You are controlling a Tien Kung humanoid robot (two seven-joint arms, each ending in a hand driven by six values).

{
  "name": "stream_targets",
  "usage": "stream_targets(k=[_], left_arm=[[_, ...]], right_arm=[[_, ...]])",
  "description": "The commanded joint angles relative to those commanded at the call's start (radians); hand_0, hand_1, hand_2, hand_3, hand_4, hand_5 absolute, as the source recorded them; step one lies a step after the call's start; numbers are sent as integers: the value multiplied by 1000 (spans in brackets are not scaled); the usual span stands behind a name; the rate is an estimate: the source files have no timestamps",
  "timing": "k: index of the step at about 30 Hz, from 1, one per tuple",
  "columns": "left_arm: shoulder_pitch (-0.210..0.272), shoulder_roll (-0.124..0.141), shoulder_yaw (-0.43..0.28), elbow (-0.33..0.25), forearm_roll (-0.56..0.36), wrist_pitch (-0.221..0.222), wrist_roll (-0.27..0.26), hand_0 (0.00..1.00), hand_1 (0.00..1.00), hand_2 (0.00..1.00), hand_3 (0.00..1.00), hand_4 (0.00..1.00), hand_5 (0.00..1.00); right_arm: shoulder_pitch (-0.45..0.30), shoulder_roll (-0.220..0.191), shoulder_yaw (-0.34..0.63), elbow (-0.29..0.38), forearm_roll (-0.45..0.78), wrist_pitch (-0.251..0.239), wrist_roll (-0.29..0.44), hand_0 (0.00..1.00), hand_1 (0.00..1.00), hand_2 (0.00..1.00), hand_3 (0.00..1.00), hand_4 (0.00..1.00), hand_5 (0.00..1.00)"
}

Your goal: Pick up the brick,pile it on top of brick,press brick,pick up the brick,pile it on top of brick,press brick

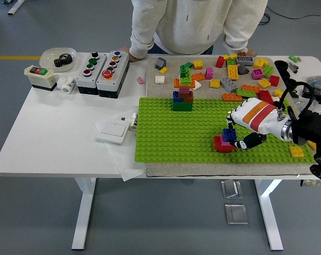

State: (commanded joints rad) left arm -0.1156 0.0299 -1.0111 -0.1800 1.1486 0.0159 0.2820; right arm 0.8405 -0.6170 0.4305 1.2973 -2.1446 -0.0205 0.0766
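Right hand (244, 134), white with an orange and red band, reaches in from the right edge of the frame and sits low over the green baseplate (171, 138). Its dark fingers (251, 141) are curled against a small blue brick (229, 134), which is stacked on a red and pink brick (222, 144) — both right of the plate's centre, near its lower edge. Whether the fingers fully clasp the blue brick is hard to tell.

At the upper left of the plate stands a taller brick tower (183, 93). Beyond it, across the upper right of the frame, loose bricks (240, 74) lie scattered on a grey mat.

On the left of the white desk (43, 138) sit two button boxes (103, 73), a switch box (41, 76), a white bowl (57, 57) and a flat white switch (113, 129).

A person in a pale sweatshirt (197, 24) stands at the top of the frame — both hands resting on the desk's far edge.
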Motion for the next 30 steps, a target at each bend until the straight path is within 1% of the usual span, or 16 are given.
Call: stream_targets(k=[1,13,30], left_arm=[[0,0,0,0,0,0,0,783,719,664,564,592,609],[-2,1,5,0,-5,-1,0,782,719,662,564,592,609],[-5,1,5,0,-6,0,-2,782,718,661,564,591,608]], right_arm=[[0,0,0,0,0,0,0,591,582,603,531,786,449],[0,2,7,-3,2,-1,-1,593,587,612,538,795,434],[1,-3,14,2,10,10,0,593,602,620,550,821,433]])
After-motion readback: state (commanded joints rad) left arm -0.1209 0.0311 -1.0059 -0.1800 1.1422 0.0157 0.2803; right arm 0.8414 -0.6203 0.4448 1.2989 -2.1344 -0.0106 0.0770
